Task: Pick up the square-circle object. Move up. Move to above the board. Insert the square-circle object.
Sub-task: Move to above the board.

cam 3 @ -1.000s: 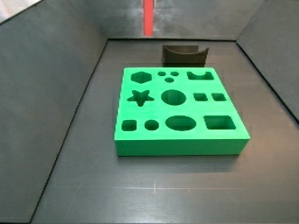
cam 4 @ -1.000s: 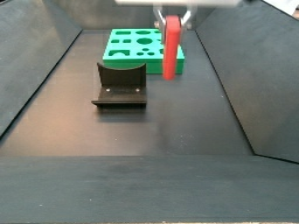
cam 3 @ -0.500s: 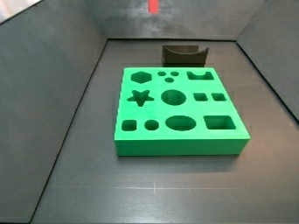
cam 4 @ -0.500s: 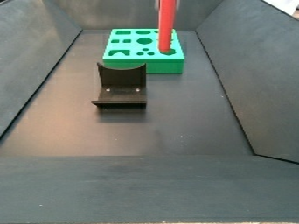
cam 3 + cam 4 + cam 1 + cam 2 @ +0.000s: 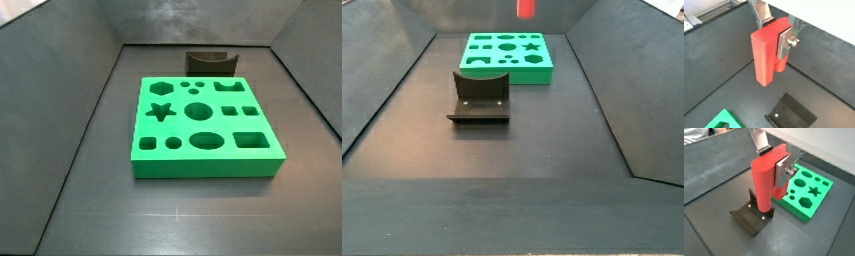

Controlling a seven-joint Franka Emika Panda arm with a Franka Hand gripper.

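The square-circle object, a tall red peg, hangs upright in both wrist views (image 5: 765,57) (image 5: 764,185). My gripper (image 5: 775,34) (image 5: 774,162) is shut on its upper part, one silver finger on each side. In a side view only the peg's lower end (image 5: 525,8) shows at the top edge, high above the floor; the gripper is out of frame there. The peg and gripper are out of the side view that faces the board's front. The board (image 5: 207,170) (image 5: 509,72) (image 5: 819,203) is a green slab with shaped holes, lying flat on the floor. Its corner shows in a wrist view (image 5: 721,120).
The dark fixture (image 5: 480,100) (image 5: 211,62) (image 5: 751,217) (image 5: 791,114) stands on the floor next to the board, below the raised peg. Grey sloping walls close in the dark floor on all sides.
The gripper has lifted the peg straight up. It has left the top of one side view, and only its lower end remains in the other.
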